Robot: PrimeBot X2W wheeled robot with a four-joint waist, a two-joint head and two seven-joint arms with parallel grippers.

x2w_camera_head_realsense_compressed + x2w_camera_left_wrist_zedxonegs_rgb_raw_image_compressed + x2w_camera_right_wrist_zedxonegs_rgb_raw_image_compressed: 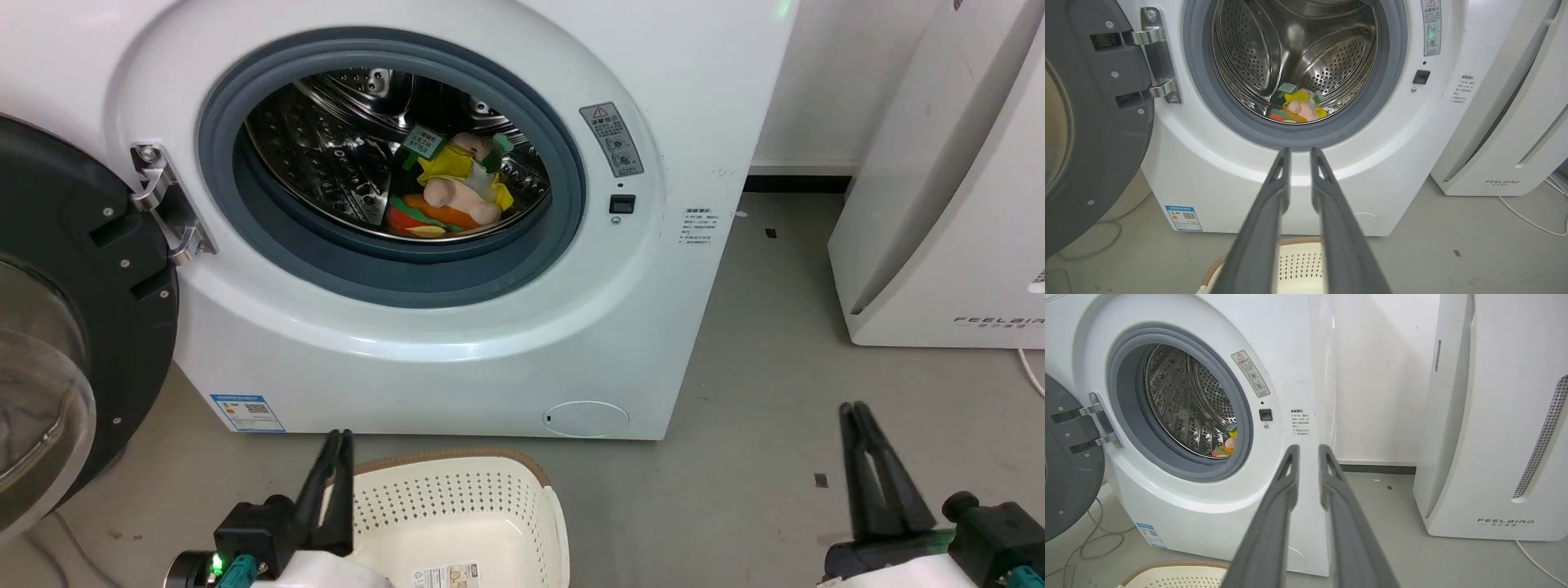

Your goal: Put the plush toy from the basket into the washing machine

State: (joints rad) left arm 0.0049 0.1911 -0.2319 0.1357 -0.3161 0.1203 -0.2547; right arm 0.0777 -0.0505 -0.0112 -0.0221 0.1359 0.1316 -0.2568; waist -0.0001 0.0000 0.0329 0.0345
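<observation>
Fingers of both grippers are drawn together with only a thin slit between them, and neither grips anything. Left gripper (340,437) sits low, by the far left corner of the basket's rim. Right gripper (853,408) sits well apart to the right, over bare floor.

Position of the plush toy (457,192): inside the washing machine (694,82), on the floor of the steel drum (326,147), close behind the grey gasket (220,147). It is clear of the basket, whose visible part holds only a paper label.

Key relation: in the left wrist view the toy lies straight ahead of my left fingertips, beyond them and higher, through the porthole. From the right wrist view it lies off to the left, half hidden by the gasket. My left arm is therefore the nearer and better aligned. The toy's long axis appears to run from its burger base, low and forward, up toward its tag.

Judgement: placement looks complete. The door (82,310) hangs open on the left.
</observation>
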